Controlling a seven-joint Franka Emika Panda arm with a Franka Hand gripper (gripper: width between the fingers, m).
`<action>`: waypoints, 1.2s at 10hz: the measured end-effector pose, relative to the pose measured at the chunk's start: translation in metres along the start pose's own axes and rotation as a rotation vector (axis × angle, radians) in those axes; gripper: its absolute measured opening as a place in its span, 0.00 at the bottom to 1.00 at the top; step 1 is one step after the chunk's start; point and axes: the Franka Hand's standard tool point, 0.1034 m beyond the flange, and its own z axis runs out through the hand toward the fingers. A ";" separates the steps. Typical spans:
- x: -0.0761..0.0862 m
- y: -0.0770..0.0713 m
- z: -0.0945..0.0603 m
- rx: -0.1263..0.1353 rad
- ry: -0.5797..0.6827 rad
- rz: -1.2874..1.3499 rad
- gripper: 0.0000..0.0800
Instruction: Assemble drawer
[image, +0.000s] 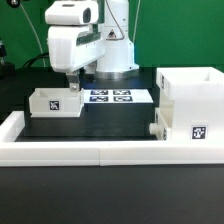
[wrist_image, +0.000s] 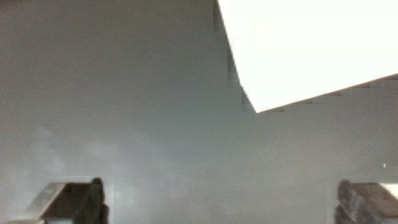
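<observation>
The tall white drawer case (image: 190, 100) stands at the exterior view's right, with a square tag on its front. One small tray with a knob (image: 157, 129) sits against the case's low left side. A second small tagged tray (image: 55, 102) lies on the dark table at the left. My gripper (image: 75, 88) hangs just above that tray's right end and holds nothing. In the wrist view my gripper (wrist_image: 221, 205) is open, and its fingers (wrist_image: 71, 200) frame bare dark table. A white corner (wrist_image: 311, 50) shows beyond them; I cannot tell which part it is.
The marker board (image: 112, 96) lies flat to the right of the gripper at the table's middle. A low white border wall (image: 90, 150) runs along the front and left edges. The robot's base (image: 115, 65) stands at the back.
</observation>
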 end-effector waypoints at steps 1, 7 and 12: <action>0.000 0.000 0.000 0.001 0.002 0.085 0.81; -0.020 -0.006 0.000 -0.081 0.055 0.583 0.81; -0.039 -0.036 0.018 -0.048 0.073 1.024 0.81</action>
